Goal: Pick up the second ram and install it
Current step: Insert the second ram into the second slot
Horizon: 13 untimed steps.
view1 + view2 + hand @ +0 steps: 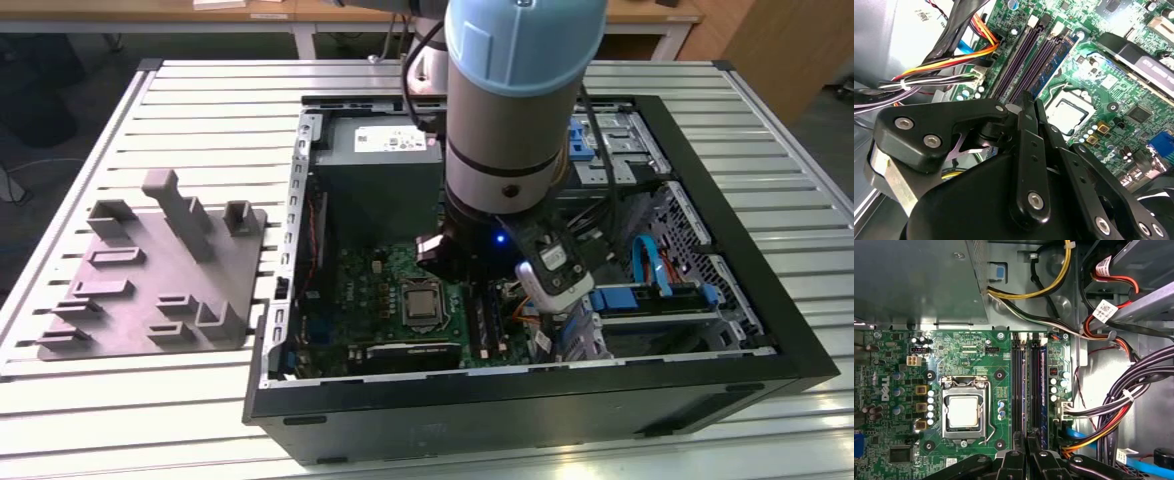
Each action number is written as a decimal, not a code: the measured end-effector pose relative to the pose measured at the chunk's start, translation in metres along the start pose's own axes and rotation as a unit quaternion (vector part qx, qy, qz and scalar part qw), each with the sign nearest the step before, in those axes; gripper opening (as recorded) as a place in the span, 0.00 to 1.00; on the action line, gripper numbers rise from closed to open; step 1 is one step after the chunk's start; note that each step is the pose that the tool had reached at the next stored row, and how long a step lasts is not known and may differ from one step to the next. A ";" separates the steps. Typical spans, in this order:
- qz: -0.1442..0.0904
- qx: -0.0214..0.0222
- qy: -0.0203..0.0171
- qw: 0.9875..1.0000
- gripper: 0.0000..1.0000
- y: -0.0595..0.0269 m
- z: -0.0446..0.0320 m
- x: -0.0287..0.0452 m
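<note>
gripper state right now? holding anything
gripper: fingers together, shut, hovering over the memory slots of the green board; whether it holds a stick cannot be told.

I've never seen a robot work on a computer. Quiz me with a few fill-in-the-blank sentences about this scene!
1. The claw hangs over a circuit board coloured ___.
2. Beside the long memory slots, the silver processor has a ___ shape.
3. On the slatted table, at the exterior view's left of the open computer case, stands a holder coloured ___.

Missing words: green; square; grey.
</note>
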<state>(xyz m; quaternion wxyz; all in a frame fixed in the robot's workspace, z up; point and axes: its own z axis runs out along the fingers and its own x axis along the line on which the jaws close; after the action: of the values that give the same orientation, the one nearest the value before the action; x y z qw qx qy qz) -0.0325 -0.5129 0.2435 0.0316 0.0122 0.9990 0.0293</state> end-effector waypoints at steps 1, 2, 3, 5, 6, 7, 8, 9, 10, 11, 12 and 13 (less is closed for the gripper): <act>0.000 0.000 0.000 1.000 0.14 0.0000 0.0004 0.0000; 0.000 0.000 0.000 1.000 0.14 0.0000 0.0008 0.0001; 0.000 0.000 0.000 1.000 0.14 -0.0001 0.0013 0.0001; 0.000 0.000 0.000 1.000 0.14 -0.0001 0.0022 0.0001; 0.000 0.000 0.000 1.000 0.14 -0.0001 0.0028 0.0002; 0.000 0.000 0.000 1.000 0.14 -0.0001 0.0032 0.0002; 0.000 0.000 0.000 1.000 0.14 -0.0001 0.0037 0.0002; 0.000 0.000 0.000 1.000 0.14 0.0000 0.0042 0.0003; 0.000 0.000 0.000 1.000 0.14 0.0003 0.0047 0.0003; 0.000 0.000 0.000 1.000 0.14 0.0009 0.0053 0.0004; 0.000 0.000 0.000 1.000 0.14 0.0019 0.0058 0.0005; 0.000 0.000 0.000 1.000 0.14 0.0030 0.0065 0.0005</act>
<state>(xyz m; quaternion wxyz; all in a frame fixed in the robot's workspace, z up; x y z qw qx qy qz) -0.0325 -0.5096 0.2372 0.0316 0.0122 0.9990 0.0293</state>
